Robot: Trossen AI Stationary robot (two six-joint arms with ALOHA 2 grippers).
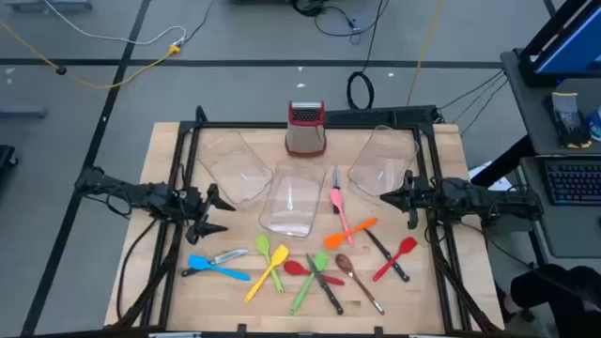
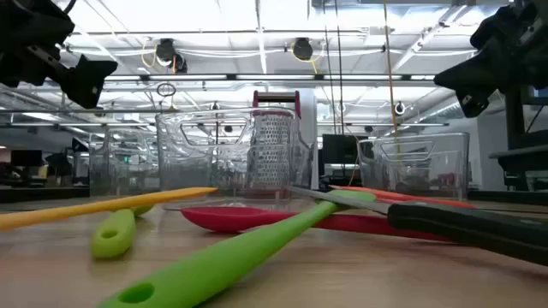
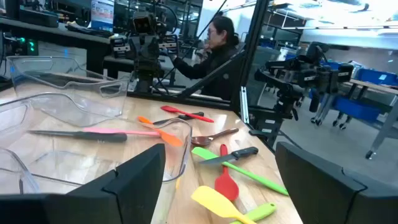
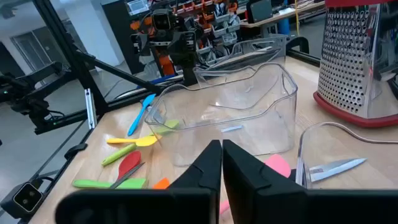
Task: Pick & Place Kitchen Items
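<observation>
Several utensils lie flat on the near half of the wooden table: a blue spatula, a yellow spatula, a green spatula, a red spoon, an orange spatula, a brown spoon, a red spatula and black-handled knives. A pink spatula lies beside the middle bin. My left gripper is open and empty, above the table left of the middle bin. My right gripper is shut and empty, by the right bin; its wrist view shows the fingers closed.
Three clear plastic bins stand mid-table: left, middle and right. A red-topped metal box grater stands at the far edge. A black frame borders the table. A person sits off the table's near right corner.
</observation>
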